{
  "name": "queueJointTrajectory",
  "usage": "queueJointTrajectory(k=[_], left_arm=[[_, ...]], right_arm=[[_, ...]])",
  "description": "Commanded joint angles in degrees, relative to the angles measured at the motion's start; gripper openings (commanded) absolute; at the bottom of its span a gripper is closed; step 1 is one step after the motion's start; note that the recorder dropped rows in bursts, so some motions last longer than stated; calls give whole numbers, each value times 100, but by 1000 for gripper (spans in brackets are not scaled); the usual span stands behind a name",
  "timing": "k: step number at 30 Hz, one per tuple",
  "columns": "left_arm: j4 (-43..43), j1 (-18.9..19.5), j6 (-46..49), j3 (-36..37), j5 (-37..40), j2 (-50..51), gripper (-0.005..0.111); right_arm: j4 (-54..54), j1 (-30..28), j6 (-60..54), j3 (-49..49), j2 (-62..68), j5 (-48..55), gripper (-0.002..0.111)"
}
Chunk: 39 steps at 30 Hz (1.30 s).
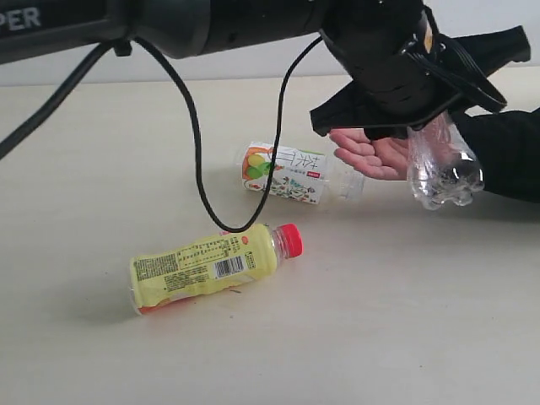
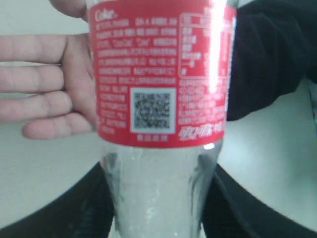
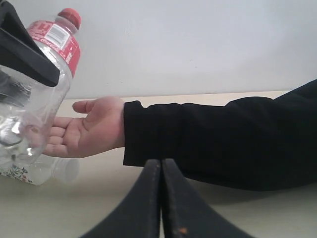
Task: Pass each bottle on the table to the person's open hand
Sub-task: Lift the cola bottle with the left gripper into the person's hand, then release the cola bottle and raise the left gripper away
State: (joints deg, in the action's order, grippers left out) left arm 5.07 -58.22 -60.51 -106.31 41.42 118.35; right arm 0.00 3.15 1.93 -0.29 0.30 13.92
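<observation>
Hanging in left gripper [image 2: 158, 218], red-labelled bottle [image 1: 443, 173] just beside person's open hand [image 1: 371, 156]

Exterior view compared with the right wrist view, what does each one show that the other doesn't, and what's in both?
Only the exterior view: the yellow-labelled bottle lying on the table, and a black cable hanging in a loop.
Only the right wrist view: the right pincer, shut and empty, and the red cap of the red-labelled clear bottle.
Both: the person's open hand, palm up; that red-labelled clear bottle, gripped by the left pincer beside the hand; and the fruit-labelled bottle lying on the table.
</observation>
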Motion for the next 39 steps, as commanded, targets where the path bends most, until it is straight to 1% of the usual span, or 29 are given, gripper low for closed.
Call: queueJointTrajectory(k=[1,6,11,18,25,27,28,30,35,39], left_arm=[[-126,268,-480,-95,-419,220,0],[-140,445,-531,-95,-924,448,0],[-153,573,-531,-95,-958,631,0],[-141,584,-276,-95,-1281,735,0],[-141,625,-262,-95,-1239,872,0],[-141,625,-262,-95,-1269,897,2],[-141,625,-262,-95,-1294,897,5],[-141,625,-262,-95,-1324,897,14],[-130,625,-250,-95,-1322,897,48],[-102,625,-250,-95,-1322,897,70]], right_arm=[[-42,18,-23,29,-30,-39,0],[-42,18,-23,29,-30,-39,0],[-42,18,-23,29,-30,-39,0],[-42,18,-23,29,-30,-39,0],[-42,18,-23,29,-30,-39,0],[-42,18,-23,29,-30,-39,0],[-42,18,-23,29,-30,-39,0],[-42,18,-23,29,-30,-39,0],[-42,18,-23,29,-30,-39,0],[-42,18,-23,29,-30,-39,0]])
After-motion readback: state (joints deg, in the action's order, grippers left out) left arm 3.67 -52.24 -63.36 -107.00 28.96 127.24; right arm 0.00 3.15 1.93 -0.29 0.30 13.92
